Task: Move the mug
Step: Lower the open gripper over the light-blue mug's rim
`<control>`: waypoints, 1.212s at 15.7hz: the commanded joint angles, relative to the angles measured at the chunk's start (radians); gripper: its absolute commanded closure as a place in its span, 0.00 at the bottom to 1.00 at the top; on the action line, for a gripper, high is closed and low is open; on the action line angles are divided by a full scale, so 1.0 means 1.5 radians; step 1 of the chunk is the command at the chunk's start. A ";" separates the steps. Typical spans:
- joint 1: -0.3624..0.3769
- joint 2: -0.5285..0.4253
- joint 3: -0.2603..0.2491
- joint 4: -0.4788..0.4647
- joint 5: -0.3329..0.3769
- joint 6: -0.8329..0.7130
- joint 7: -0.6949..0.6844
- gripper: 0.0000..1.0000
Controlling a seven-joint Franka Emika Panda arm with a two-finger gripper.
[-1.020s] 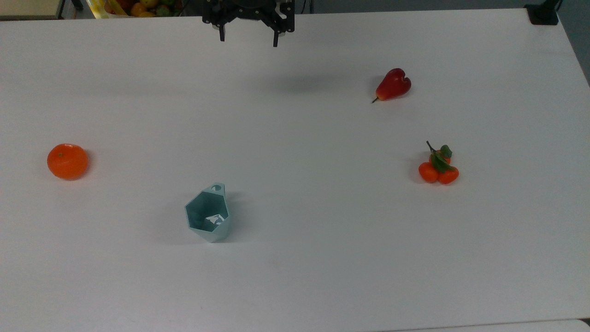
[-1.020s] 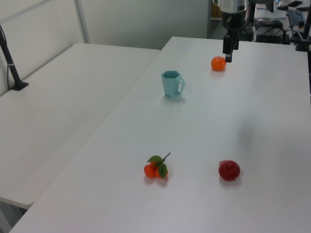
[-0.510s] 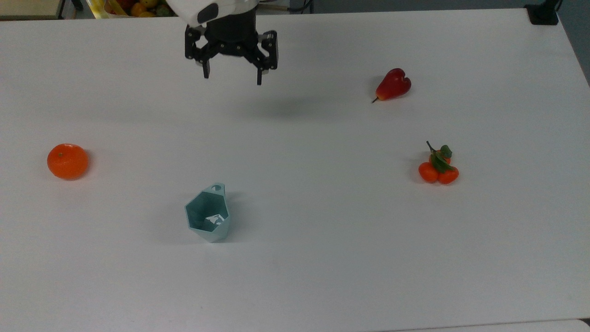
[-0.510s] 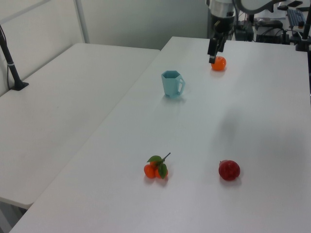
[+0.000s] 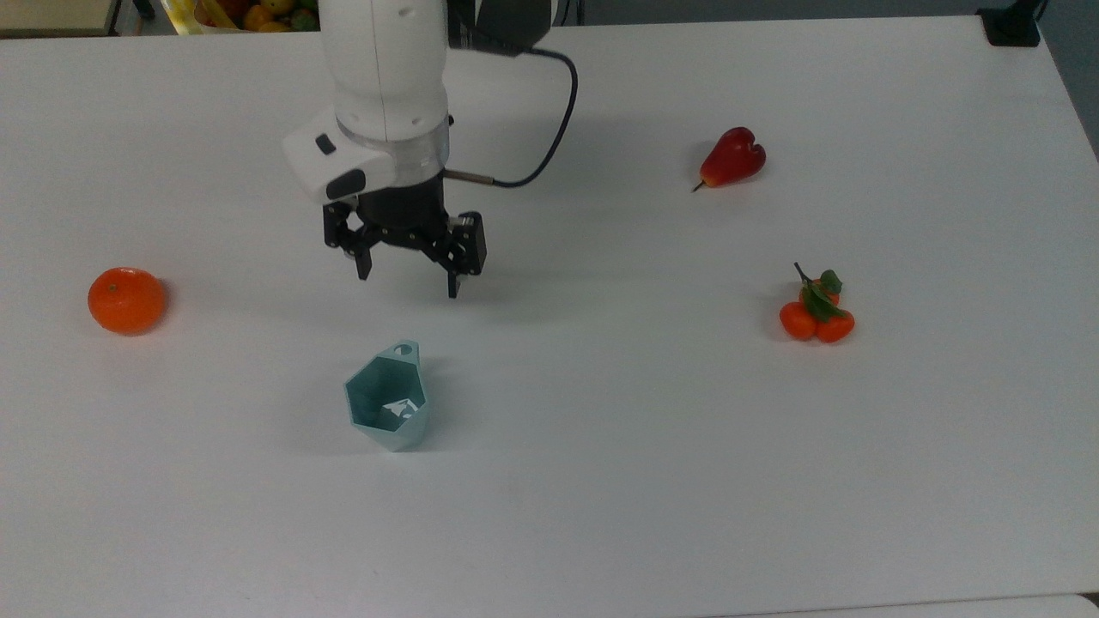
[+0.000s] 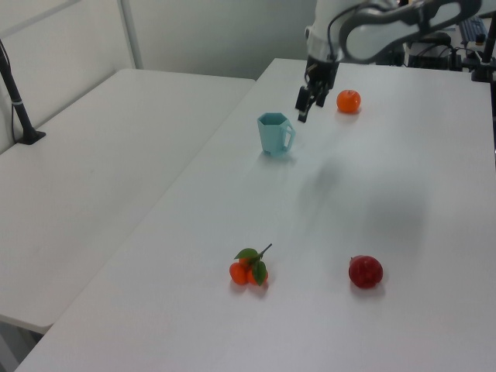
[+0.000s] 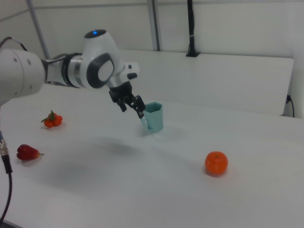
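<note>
Above the white surface (image 5: 601, 481), short of the mug (image 5: 388, 409), my fingers (image 5: 452, 283) hang spread apart, holding nothing. Mug upright, nearer the top view's bottom edge, left of centre. Orange (image 5: 125, 299) sits toward the top view's left edge.

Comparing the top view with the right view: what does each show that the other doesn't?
Top view alone: the mug's inside bottom, the hole in its handle tab, and the open gap between the gripper's fingers. Right view alone: the gripper hanging above the table, and a second table behind. Both: mug, orange, red fruit, tangerine bunch, all apart.
</note>
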 commanded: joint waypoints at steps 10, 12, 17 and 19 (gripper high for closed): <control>0.006 0.132 -0.018 0.019 -0.038 0.210 0.072 0.54; 0.006 0.131 -0.018 0.019 -0.040 0.211 0.072 0.71; 0.006 0.119 -0.018 0.017 -0.042 0.210 0.073 0.88; 0.009 0.091 -0.018 0.002 -0.055 0.202 0.072 0.88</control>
